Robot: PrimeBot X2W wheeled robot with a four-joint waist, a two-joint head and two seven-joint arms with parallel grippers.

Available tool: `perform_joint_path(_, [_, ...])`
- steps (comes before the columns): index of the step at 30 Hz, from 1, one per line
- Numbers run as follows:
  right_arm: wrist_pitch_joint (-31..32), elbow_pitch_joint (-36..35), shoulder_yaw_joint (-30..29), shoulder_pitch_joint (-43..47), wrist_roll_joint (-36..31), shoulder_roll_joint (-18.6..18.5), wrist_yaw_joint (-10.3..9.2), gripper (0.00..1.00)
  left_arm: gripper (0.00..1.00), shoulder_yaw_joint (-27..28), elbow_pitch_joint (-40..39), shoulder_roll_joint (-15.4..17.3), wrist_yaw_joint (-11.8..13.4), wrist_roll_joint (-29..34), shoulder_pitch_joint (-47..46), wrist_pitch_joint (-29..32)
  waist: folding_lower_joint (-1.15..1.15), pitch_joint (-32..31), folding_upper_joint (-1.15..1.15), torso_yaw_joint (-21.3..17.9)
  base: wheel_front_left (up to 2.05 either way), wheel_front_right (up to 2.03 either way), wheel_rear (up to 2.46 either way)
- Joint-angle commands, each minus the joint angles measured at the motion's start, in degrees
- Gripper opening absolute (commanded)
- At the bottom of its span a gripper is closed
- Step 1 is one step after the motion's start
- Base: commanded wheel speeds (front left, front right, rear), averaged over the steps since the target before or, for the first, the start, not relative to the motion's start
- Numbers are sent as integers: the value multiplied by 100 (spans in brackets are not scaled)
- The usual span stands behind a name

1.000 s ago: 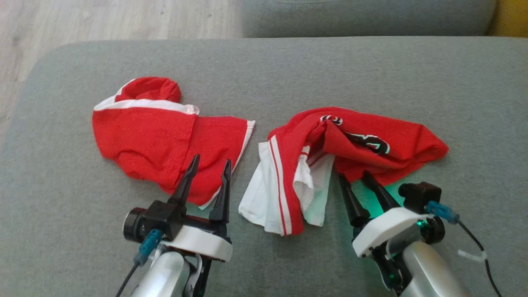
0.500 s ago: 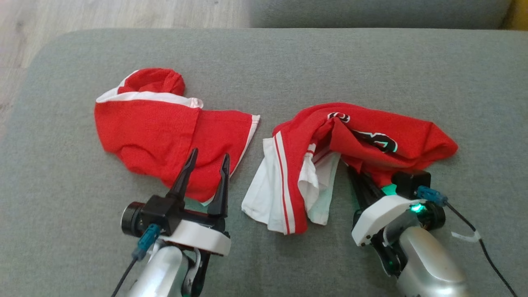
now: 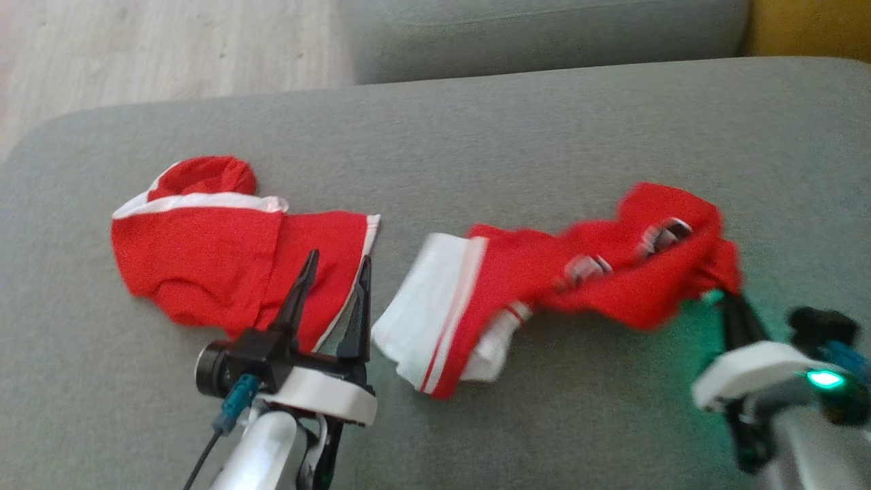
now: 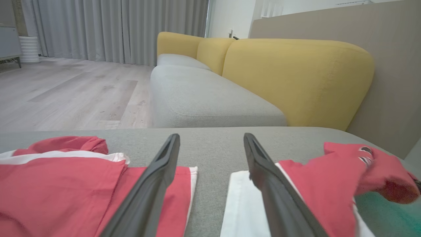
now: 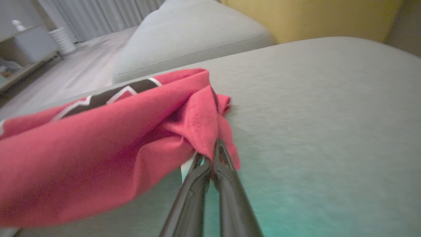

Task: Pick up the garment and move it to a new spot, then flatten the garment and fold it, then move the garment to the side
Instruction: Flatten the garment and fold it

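A red garment (image 3: 599,286) with white side panels and a black logo lies stretched across the grey cushion (image 3: 476,136). My right gripper (image 3: 725,303) is shut on its right end; the right wrist view shows the red cloth (image 5: 98,138) bunched and pinched between the right gripper's (image 5: 212,151) closed fingers, slightly lifted. The garment's white end (image 4: 243,204) rests on the cushion. My left gripper (image 3: 339,262) stands open and holds nothing, its fingers over the edge of a second red garment; the gap of the left gripper (image 4: 211,136) shows bare cushion.
The second red garment (image 3: 197,258) with white trim lies crumpled at the left of the cushion. Another grey seat (image 3: 544,34) lies beyond, with a yellow sofa back (image 4: 296,72) at the right. Wooden floor (image 3: 136,47) is at the upper left.
My right gripper closed on the logo garment's near edge and pulled it to the right, stretching it out. The left gripper stayed open in place. The head camera shifted.
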Motion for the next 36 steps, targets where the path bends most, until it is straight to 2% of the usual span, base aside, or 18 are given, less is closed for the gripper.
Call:
perform_joint_path(1, [141,-455,-175,45,-171,-23,-4,0,100,198,-187,-15,3,60,-57,-55,1,-93,0,-145,0,0,0])
perform_joint_path(6, [663,-1281,-974,347,-552,-9,-4,0,100,194,-205,-36,1,66,-57,-55,1,-86,0,-238,0,0,0])
perform_joint_path(8, [938,-1544,-1088,439,-584,-3,-4,0,100,189,-208,-46,-2,68,-59,-55,1,-81,0,-259,0,0,0])
perform_joint_path(9, [1029,-1644,-1084,473,-538,-2,-4,68,100,184,-206,-51,-5,68,-58,-55,1,-77,0,-267,0,0,0])
perform_joint_path(10, [1088,-1733,-1076,504,-500,-1,-4,100,100,180,-203,-56,-9,69,-59,-55,1,-75,0,-271,0,0,0])
perform_joint_path(14, [888,-2090,-916,542,-381,0,-4,100,100,187,-192,-69,-27,67,-75,-55,1,-63,0,-280,0,0,0])
perform_joint_path(18, [227,-2454,-445,564,-193,1,-4,100,100,215,-209,-77,-48,84,-87,-55,1,-48,0,-282,0,0,0])
perform_joint_path(24, [-687,-2593,304,851,504,1,-4,100,100,190,-243,-89,-89,125,-105,-55,1,-19,0,-250,0,0,0])
perform_joint_path(30, [-848,-2508,559,926,672,1,-4,100,100,42,-177,-98,-205,164,-168,-55,1,53,0,-220,0,0,0])
perform_joint_path(36, [-856,-2579,471,848,665,1,-4,100,100,-347,98,-104,-471,130,-310,251,1,144,0,-206,0,0,0])
